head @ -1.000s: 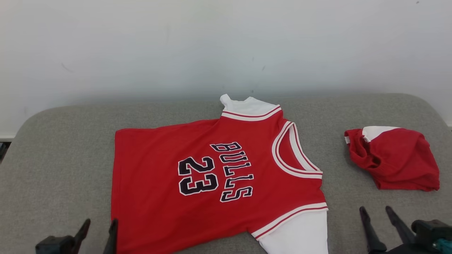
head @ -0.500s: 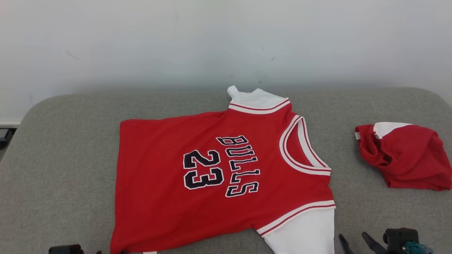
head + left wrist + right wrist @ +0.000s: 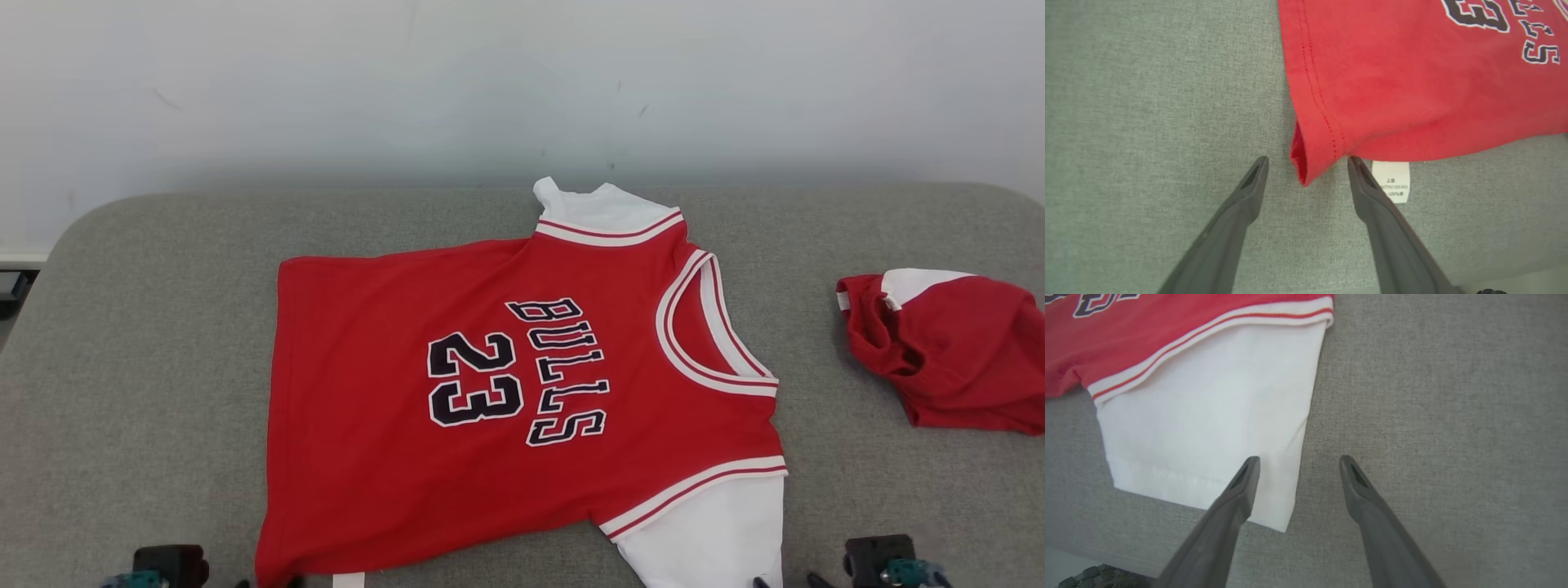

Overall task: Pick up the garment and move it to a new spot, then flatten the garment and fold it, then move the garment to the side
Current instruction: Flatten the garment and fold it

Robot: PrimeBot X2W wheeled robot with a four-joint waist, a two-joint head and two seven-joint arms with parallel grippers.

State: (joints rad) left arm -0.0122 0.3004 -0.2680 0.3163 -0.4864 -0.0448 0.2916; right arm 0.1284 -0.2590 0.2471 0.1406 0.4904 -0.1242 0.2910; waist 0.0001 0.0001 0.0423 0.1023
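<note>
Left pincer [image 3: 1307, 160]: fingers spread wide, nothing held, tips either side of the near hem corner of the garment [image 3: 1412, 81]. Right pincer [image 3: 1299, 458]: likewise wide and empty, one finger over the outer edge of the white sleeve [image 3: 1208, 416], the other over bare bench [image 3: 1433, 416]. Wall [image 3: 490, 82]: pale, behind the bench. Bench: grey, fabric-covered, with rounded corners. Garment: red jersey lettered BULLS 23, lying flat and face up at mid-bench; long axis runs across the bench, hem to the robot's left, collar to its right, near long edge facing both pincers. Each arm has its own end to hand, left for hem, right for sleeve; a fold away toward the wall looks the likely next call, both near corners taken together. Second garment [image 3: 955, 359]: red and white, crumpled, well apart to the right, out of the fold's path by my reckoning. Care label [image 3: 1391, 179]: white, poking from under the hem just beside one finger; could be nipped with the cloth
</note>
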